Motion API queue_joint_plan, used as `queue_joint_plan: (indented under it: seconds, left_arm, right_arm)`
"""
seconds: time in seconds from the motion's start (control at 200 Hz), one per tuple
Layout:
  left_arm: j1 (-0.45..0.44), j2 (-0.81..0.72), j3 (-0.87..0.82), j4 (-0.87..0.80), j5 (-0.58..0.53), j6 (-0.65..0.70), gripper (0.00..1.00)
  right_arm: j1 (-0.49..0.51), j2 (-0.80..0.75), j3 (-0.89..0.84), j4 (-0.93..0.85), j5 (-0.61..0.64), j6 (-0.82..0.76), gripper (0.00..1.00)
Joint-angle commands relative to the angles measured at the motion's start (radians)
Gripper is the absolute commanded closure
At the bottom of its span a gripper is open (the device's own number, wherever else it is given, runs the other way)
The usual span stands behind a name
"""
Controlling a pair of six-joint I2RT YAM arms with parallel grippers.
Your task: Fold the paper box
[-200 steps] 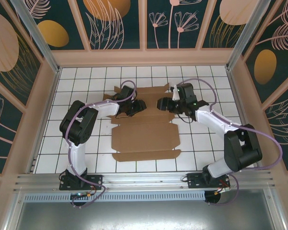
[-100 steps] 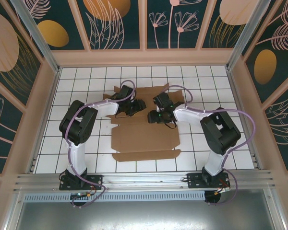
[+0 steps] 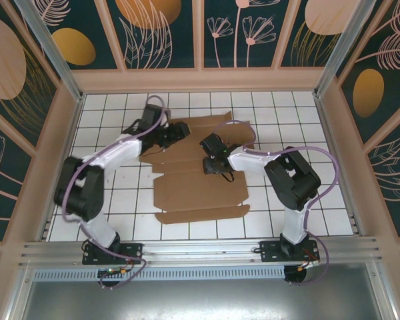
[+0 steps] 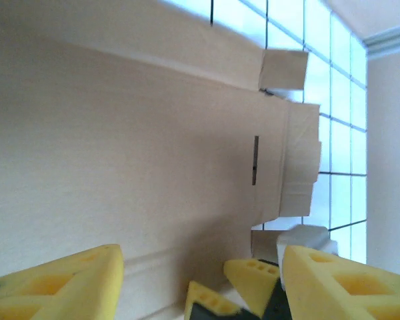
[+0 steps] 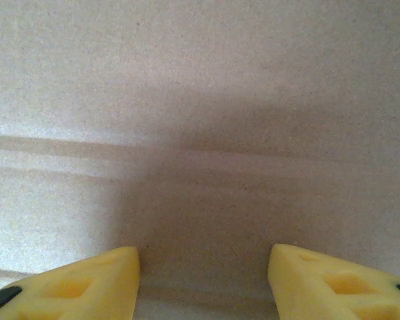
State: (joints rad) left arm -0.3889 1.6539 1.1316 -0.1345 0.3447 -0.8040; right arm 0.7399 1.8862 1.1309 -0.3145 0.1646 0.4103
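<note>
Where floral walls [image 3: 253, 33] end, white tiles [image 3: 107, 107] bear the paper box [image 3: 200, 190].

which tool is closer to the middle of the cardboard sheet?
The right tool, low over the middle of the paper box; the left tool is off toward the sheet's far-left edge.

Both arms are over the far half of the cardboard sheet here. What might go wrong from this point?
1. The left gripper and right gripper work close together. The right one's yellow fingers show between the left's, so they may collide.
2. Both jaws stand open, so neither grips the paper box. A push could slide it on the tiled table rather than crease it.
</note>
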Motion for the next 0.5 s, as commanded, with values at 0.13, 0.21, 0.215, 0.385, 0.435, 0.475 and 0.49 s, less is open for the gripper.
queue_joint_plan:
  seconds: [0.13, 0.21, 0.215, 0.385, 0.435, 0.475, 0.49]
  left_arm:
    - [0.108, -0.221, -0.289, -0.141, -0.168, 0.096, 0.27]
    - [0.165, -0.251, -0.358, -0.148, -0.18, 0.104, 0.25]
    - [0.169, -0.252, -0.361, -0.148, -0.18, 0.104, 0.25]
    - [0.219, -0.254, -0.423, -0.126, -0.197, 0.104, 0.2]
    - [0.219, -0.239, -0.428, -0.115, -0.199, 0.104, 0.18]
    - [0.219, -0.222, -0.428, -0.111, -0.199, 0.104, 0.17]
    - [0.219, -0.216, -0.427, -0.109, -0.199, 0.104, 0.17]
  right_arm:
    - [0.007, 0.081, -0.053, -0.089, 0.011, 0.048, 0.45]
    - [0.007, 0.078, -0.061, -0.083, 0.008, 0.046, 0.45]
    - [0.006, 0.079, -0.061, -0.083, 0.008, 0.046, 0.45]
    - [0.008, 0.086, -0.069, -0.07, -0.009, 0.042, 0.45]
    - [0.01, 0.091, -0.069, -0.069, -0.011, 0.042, 0.45]
    - [0.011, 0.093, -0.068, -0.069, -0.01, 0.042, 0.44]
    - [0.011, 0.093, -0.068, -0.069, -0.012, 0.042, 0.44]
